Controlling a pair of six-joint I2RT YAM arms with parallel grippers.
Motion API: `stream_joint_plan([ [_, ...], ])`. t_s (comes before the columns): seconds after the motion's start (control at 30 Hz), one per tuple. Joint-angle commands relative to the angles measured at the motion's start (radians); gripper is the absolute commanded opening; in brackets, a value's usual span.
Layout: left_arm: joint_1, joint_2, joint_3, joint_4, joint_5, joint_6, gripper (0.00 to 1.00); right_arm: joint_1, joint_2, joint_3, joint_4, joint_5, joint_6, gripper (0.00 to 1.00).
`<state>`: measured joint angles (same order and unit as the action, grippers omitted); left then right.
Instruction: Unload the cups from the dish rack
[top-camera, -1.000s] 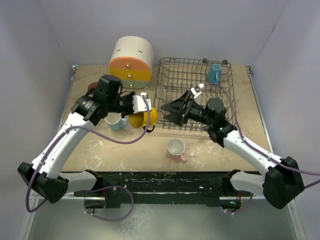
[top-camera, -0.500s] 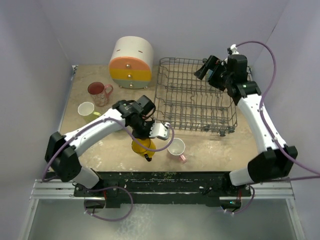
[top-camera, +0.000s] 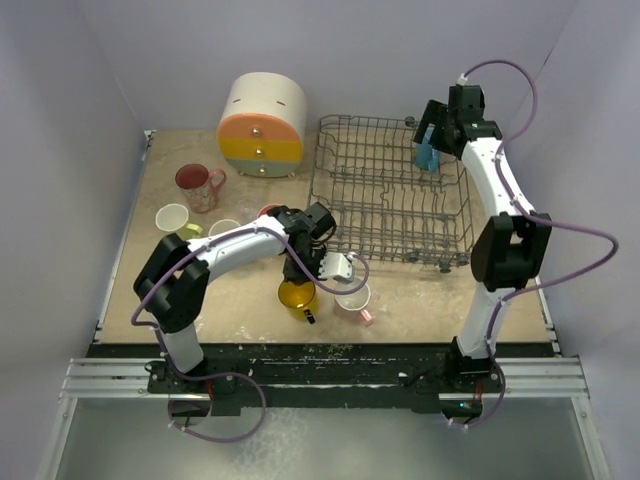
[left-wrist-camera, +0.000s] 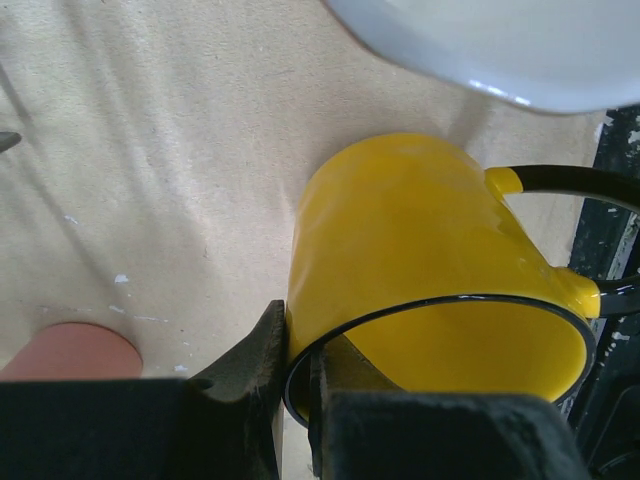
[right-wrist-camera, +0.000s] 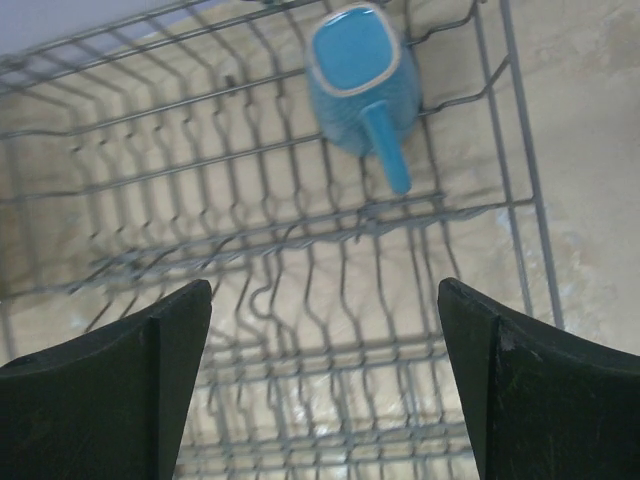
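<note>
My left gripper (top-camera: 300, 280) is shut on the rim of a yellow cup (top-camera: 297, 296), one finger inside and one outside. In the left wrist view the yellow cup (left-wrist-camera: 430, 250) sits low over the table near its front edge, mouth towards the camera. A light blue cup (top-camera: 428, 152) stands in the far right corner of the dark wire dish rack (top-camera: 385, 240). Over that corner my right gripper (top-camera: 440, 128) hangs open. The right wrist view shows the blue cup (right-wrist-camera: 362, 85) upside down beyond my open right gripper (right-wrist-camera: 322, 295), with only rack wires (right-wrist-camera: 300, 240) between the fingers.
Several cups stand on the table: a pink one (top-camera: 352, 297) beside the yellow cup, a dark red patterned mug (top-camera: 198, 186), a white and yellow one (top-camera: 174, 218) and a pale one (top-camera: 225, 228). A round cream cabinet (top-camera: 262, 124) stands at the back left.
The left arm has carried the yellow cup from beside the rack down towards the table's front edge. The right arm has swung from the rack's middle to its far right corner.
</note>
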<state>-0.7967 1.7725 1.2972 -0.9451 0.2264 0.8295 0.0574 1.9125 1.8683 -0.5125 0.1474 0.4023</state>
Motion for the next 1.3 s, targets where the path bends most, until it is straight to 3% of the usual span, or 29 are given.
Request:
stream_joint_plan([
  [0.0, -0.019, 0.011, 0.056, 0.052, -0.034, -0.044, 0.1, -0.04, 0.126, 0.115, -0.007, 0.055, -0.072, 0.94],
  [0.23, -0.02, -0.033, 0.132, 0.005, -0.042, -0.075, 0.69, -0.051, 0.33, 0.284, -0.01, 0.058, -0.086, 0.9],
  [0.33, -0.021, -0.07, 0.178, -0.027, -0.038, -0.079, 0.73, -0.052, 0.41, 0.376, -0.033, 0.058, -0.096, 0.88],
  [0.4, -0.021, -0.088, 0.214, -0.061, -0.031, -0.081, 0.9, -0.051, 0.445, 0.414, -0.029, 0.049, -0.103, 0.87],
  [0.5, -0.02, -0.118, 0.262, -0.11, -0.019, -0.081, 0.93, -0.052, 0.48, 0.45, -0.009, 0.034, -0.116, 0.85],
  [0.57, -0.019, -0.141, 0.291, -0.139, -0.025, -0.083, 1.0, -0.054, 0.502, 0.463, 0.005, 0.029, -0.129, 0.83],
  [0.77, -0.01, -0.179, 0.466, -0.161, -0.145, -0.158, 0.99, -0.053, 0.538, 0.463, 0.017, -0.012, -0.149, 0.75],
  [1.0, 0.034, -0.181, 0.536, -0.186, -0.135, -0.151, 0.99, -0.053, 0.555, 0.433, 0.023, -0.026, -0.16, 0.65],
  [1.27, 0.04, -0.195, 0.523, -0.162, -0.157, -0.154, 0.99, -0.054, 0.554, 0.403, 0.043, -0.024, -0.172, 0.38],
])
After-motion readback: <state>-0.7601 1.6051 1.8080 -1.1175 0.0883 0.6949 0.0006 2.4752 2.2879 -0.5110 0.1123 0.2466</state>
